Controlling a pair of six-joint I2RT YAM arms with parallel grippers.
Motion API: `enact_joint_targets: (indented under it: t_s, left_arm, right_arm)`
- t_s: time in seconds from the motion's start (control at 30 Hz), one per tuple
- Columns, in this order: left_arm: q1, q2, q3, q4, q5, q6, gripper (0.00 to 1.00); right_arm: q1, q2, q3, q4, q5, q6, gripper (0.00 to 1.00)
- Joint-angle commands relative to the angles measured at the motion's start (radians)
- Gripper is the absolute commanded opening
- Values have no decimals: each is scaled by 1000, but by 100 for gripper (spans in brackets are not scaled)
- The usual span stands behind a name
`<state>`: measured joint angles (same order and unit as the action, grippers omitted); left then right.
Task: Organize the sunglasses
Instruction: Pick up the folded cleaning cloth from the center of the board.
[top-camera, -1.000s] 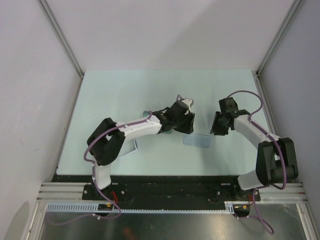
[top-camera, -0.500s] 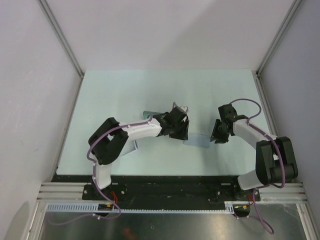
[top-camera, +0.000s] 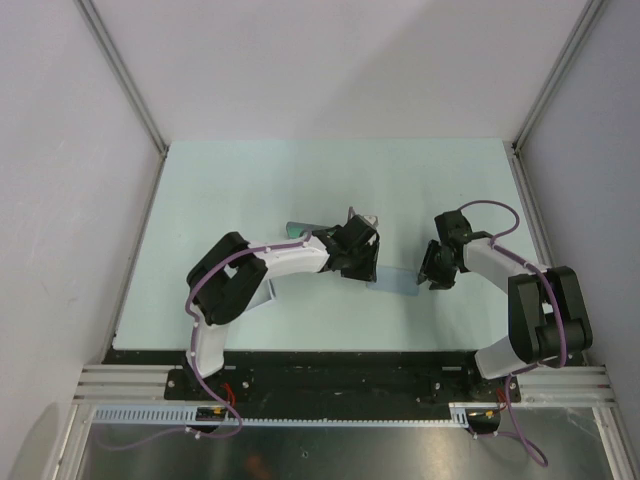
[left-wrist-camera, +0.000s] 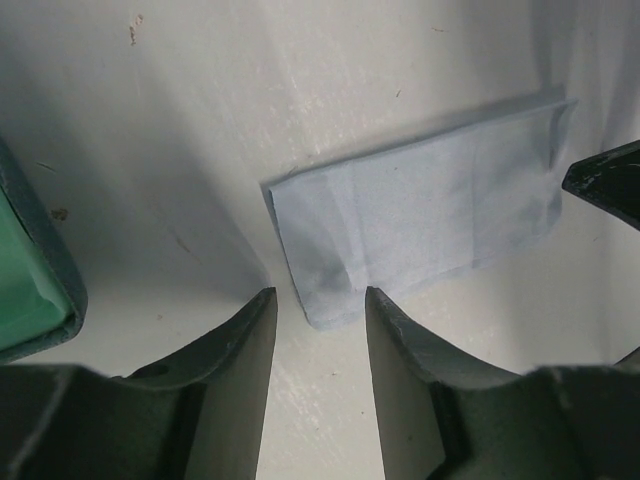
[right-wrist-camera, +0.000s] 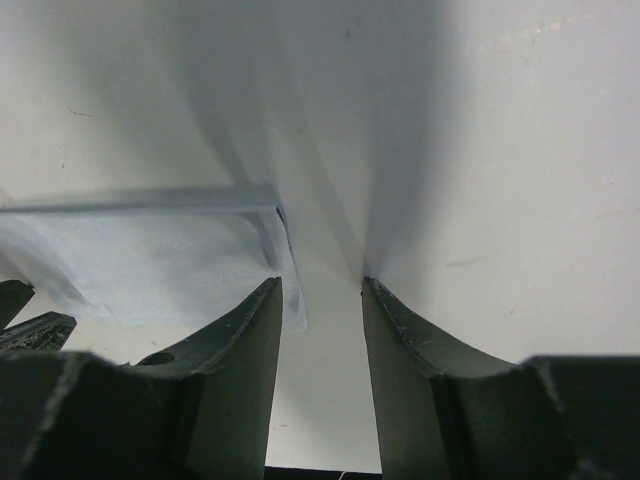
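Note:
The sunglasses are not in view in any frame. A folded grey-blue cloth (top-camera: 397, 281) lies flat on the table between my two grippers. My left gripper (top-camera: 362, 268) is open and low over the table. In the left wrist view the left gripper (left-wrist-camera: 318, 296) has its jaws either side of the cloth's (left-wrist-camera: 420, 205) near corner. My right gripper (top-camera: 430, 273) is open at the cloth's other end. In the right wrist view the right gripper (right-wrist-camera: 320, 286) has its left finger (right-wrist-camera: 250, 330) at the edge of the cloth (right-wrist-camera: 150, 262). Both grippers are empty.
An open case with a green lining (left-wrist-camera: 25, 275) lies just left of my left gripper; a part of it shows behind the left arm (top-camera: 298, 228). Metal frame posts (top-camera: 525, 150) stand at the table's back corners.
Both grippers have come down and closer to the cloth: the left one moved toward the near side, the right one too. The cloth has not moved.

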<state>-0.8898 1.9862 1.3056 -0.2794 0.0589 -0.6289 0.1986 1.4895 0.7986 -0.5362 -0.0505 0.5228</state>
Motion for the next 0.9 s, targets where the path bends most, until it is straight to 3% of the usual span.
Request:
enact_joint_targets:
  t_s: [0.0, 0.27, 0.57, 0.87]
  left_arm:
    - [3, 25, 41, -1, 25, -20, 47]
    - [3, 45, 55, -3, 44, -18, 38]
    - [3, 43, 47, -4, 38, -18, 33]
    - [5, 42, 43, -4, 35, -18, 29]
  right_arm:
    - [-4, 20, -4, 28, -9, 0, 44]
    - [-5, 46, -4, 38, -31, -3, 43]
    - [5, 84, -6, 64, -92, -9, 32]
    - [16, 86, -6, 44, -54, -4, 20]
